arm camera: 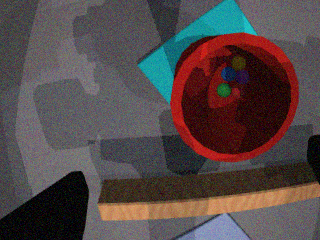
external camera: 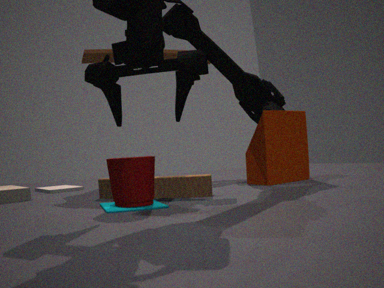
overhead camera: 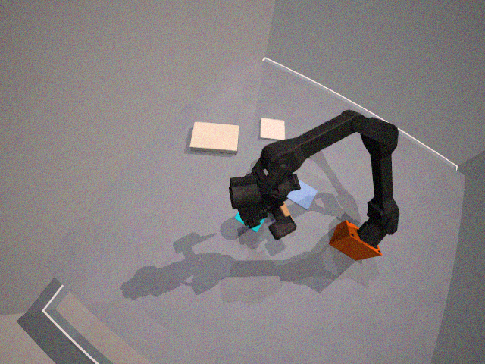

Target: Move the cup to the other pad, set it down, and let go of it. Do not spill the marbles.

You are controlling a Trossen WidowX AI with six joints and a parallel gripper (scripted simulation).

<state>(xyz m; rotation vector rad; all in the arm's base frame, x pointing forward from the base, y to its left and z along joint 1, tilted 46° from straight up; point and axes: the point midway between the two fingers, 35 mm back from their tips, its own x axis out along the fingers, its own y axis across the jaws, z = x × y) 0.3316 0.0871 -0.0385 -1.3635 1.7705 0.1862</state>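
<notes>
The red cup (external camera: 131, 182) (arm camera: 235, 125) stands upright on the cyan pad (overhead camera: 258, 225) (external camera: 107, 207) (arm camera: 162, 65). Several small marbles (arm camera: 224, 90), green, blue, purple and yellow, lie inside it. In the top view the arm hides the cup. The blue pad (overhead camera: 305, 194) (arm camera: 215, 232) lies bare on the far side of the wooden bar. My gripper (external camera: 148, 123) (arm camera: 201, 166) is open wide and empty. Its fingertips are above the cup's rim, touching nothing, and offset to the right of the cup in the exterior view.
A wooden bar (overhead camera: 286, 211) (external camera: 183, 186) (arm camera: 150, 210) stands between the two pads, close beside the cup. A cream block (overhead camera: 214, 136) (external camera: 14, 195) and a thin pale tile (overhead camera: 272, 128) (external camera: 59, 188) lie farther off. The arm's orange base (overhead camera: 352, 244) (external camera: 287, 145) is at the right.
</notes>
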